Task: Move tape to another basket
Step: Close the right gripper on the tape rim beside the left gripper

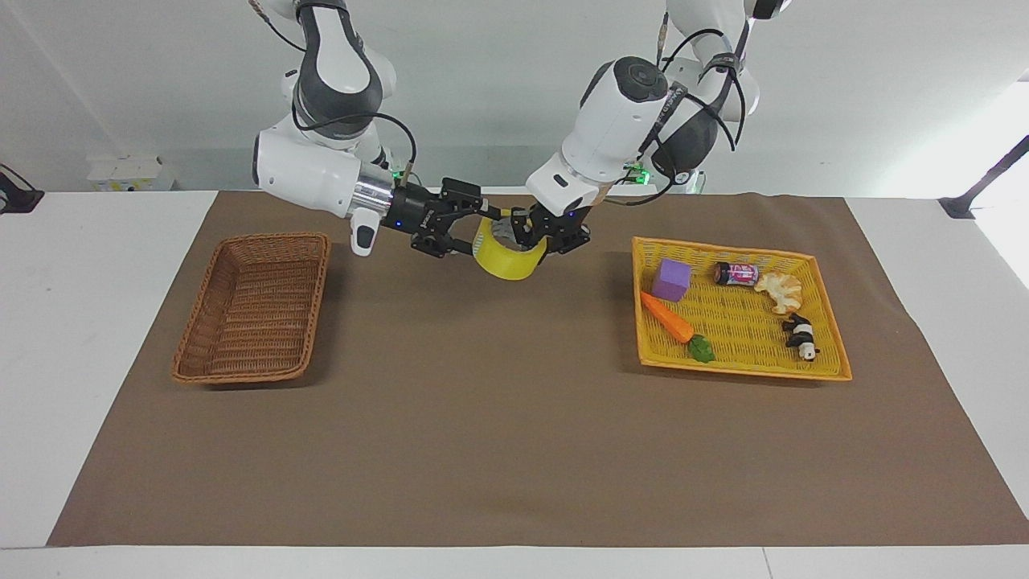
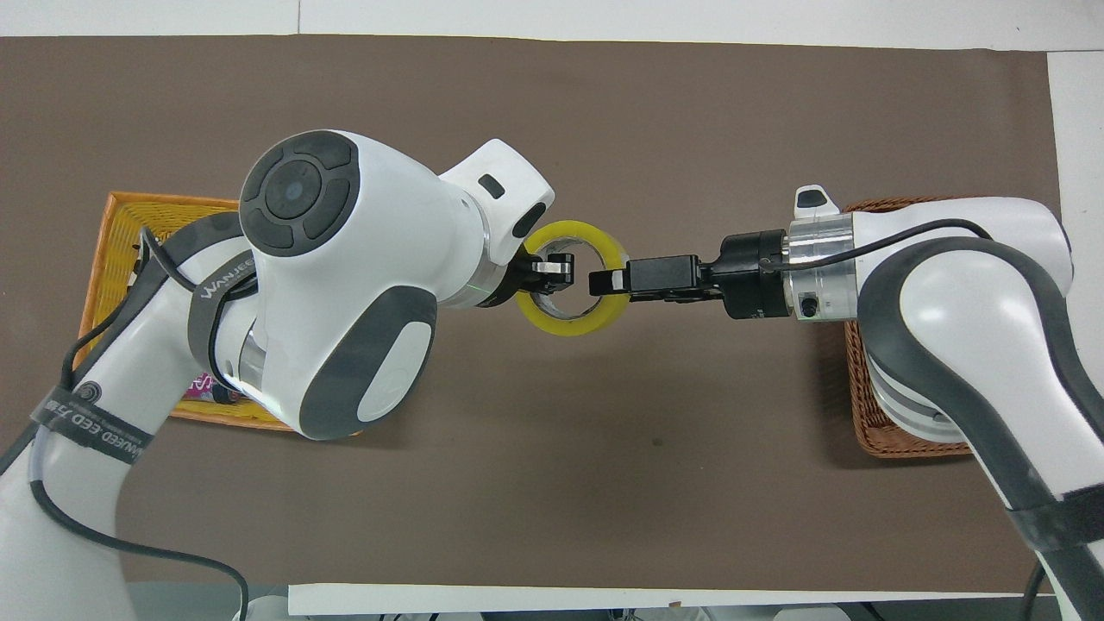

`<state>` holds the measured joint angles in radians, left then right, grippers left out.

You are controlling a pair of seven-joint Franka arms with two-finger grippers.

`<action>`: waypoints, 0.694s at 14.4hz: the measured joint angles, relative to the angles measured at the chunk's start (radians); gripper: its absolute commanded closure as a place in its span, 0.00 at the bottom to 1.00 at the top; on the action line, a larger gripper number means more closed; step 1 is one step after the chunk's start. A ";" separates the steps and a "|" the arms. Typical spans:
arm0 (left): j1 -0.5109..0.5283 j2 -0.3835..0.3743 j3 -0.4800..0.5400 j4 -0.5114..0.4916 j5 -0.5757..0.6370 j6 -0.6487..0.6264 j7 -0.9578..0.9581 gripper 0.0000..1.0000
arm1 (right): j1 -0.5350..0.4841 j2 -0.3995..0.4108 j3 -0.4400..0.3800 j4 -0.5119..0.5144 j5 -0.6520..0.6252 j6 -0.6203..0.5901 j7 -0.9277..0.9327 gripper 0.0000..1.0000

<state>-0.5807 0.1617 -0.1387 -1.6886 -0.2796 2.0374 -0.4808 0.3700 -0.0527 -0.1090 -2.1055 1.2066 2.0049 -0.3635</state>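
Yellow tape (image 1: 505, 259) hangs tilted, left gripper (image 1: 537, 233) clamping its rim.

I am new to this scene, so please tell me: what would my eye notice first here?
The tape, a yellow roll, hangs in the air over the middle of the mat, gripped by the left gripper. The right gripper reaches in, open, around its rim. The brown wicker basket waits at the right arm's end.

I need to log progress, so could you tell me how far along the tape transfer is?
Done: the tape is out of the yellow basket, held in the air by the left gripper. In hand: the right gripper, open, straddles its wall for a handover. Left: placing it in the wicker basket.
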 measured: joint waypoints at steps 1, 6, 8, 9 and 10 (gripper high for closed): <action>0.000 0.000 0.000 0.000 0.000 0.000 0.000 1.00 | 0.000 0.000 0.000 0.000 0.000 0.000 0.000 0.08; 0.000 0.000 0.000 0.000 0.000 -0.001 0.001 1.00 | 0.000 0.000 -0.001 0.000 0.000 0.001 0.000 0.62; 0.001 -0.001 0.001 0.000 -0.001 -0.002 0.002 1.00 | 0.000 0.000 -0.003 -0.003 0.006 0.001 0.000 0.89; 0.001 -0.001 0.001 0.000 -0.002 -0.002 0.003 1.00 | 0.000 0.000 -0.002 -0.003 0.006 0.001 0.000 0.96; 0.001 -0.001 0.001 0.000 -0.002 -0.002 0.003 1.00 | 0.000 0.000 -0.002 -0.003 0.006 0.000 0.000 1.00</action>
<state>-0.5800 0.1604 -0.1374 -1.6885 -0.2815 2.0354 -0.4781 0.3700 -0.0525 -0.1115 -2.1086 1.2126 2.0053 -0.3636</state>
